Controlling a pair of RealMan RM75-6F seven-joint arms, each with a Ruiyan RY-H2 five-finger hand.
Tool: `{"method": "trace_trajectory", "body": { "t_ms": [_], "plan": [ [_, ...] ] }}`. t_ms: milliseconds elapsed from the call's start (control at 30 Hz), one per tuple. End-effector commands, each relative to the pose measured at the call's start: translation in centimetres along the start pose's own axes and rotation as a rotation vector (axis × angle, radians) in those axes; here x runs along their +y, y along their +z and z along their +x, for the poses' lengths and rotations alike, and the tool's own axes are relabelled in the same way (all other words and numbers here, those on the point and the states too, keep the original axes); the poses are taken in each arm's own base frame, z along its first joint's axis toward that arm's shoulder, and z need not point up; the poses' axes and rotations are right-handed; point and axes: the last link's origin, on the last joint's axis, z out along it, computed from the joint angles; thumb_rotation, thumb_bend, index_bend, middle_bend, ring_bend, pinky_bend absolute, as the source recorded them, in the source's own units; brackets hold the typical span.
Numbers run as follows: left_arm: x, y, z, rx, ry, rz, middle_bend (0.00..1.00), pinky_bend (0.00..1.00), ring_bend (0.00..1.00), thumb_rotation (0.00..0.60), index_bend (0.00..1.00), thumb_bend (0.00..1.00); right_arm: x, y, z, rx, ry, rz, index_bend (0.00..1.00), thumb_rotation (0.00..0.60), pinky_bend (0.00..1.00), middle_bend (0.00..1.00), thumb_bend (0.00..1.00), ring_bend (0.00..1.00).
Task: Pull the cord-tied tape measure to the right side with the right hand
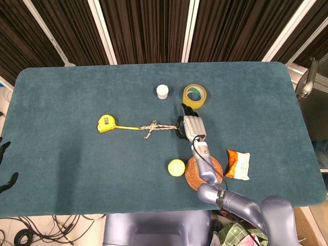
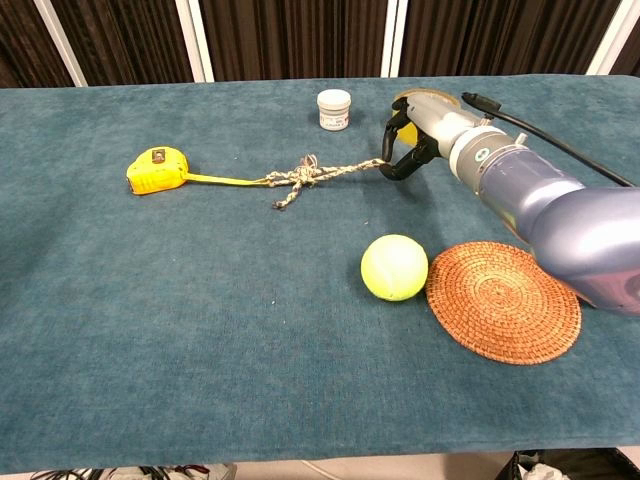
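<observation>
A yellow tape measure (image 1: 105,123) (image 2: 155,170) lies left of the table's centre with a short length of its blade drawn out to the right. A pale braided cord (image 1: 154,127) (image 2: 305,177) is knotted to the blade's end and runs right to my right hand (image 1: 190,126) (image 2: 415,140). That hand sits palm down, and its dark fingers (image 2: 392,160) curl around the cord's right end. At the left edge of the head view, only the dark fingertips of my left hand (image 1: 5,164) show, spread apart and off the table.
A white jar (image 1: 162,91) (image 2: 334,108) and a yellow tape roll (image 1: 195,96) stand just behind the right hand. A tennis ball (image 1: 176,167) (image 2: 394,267), a woven coaster (image 1: 190,179) (image 2: 503,300) and a snack packet (image 1: 238,164) lie near the teal table's (image 1: 77,169) front right.
</observation>
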Motion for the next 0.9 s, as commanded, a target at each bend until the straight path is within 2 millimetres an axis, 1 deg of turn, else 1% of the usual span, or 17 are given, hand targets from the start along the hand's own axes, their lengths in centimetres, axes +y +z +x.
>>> {"method": "trace_trajectory", "body": {
  "t_ms": [33,200,800,900],
  "plan": [
    [0.0,0.0,0.0,0.002,0.002,0.0,0.0,0.0,0.0,0.6,0.11,0.3,0.0,0.0,-0.1,-0.002,-0.002,0.002,0.64,0.6,0.14,0.0,0.45,0.04],
    [0.0,-0.1,0.0,0.002,0.007,0.0,0.0,0.0,0.0,0.6,0.11,0.3,0.0,-0.1,-0.2,-0.001,0.002,0.001,0.64,0.6,0.14,0.0,0.45,0.04],
    [0.1,-0.1,-0.1,-0.001,0.011,0.004,0.0,0.0,0.0,0.6,0.11,0.3,0.1,-0.3,1.4,0.024,0.0,0.004,0.64,0.6,0.14,0.0,0.45,0.04],
    [0.1,-0.2,-0.1,0.001,0.012,0.007,0.0,0.0,0.0,0.6,0.11,0.3,0.4,-0.4,1.4,0.022,-0.006,-0.002,0.64,0.6,0.14,0.0,0.45,0.04]
  ]
}}
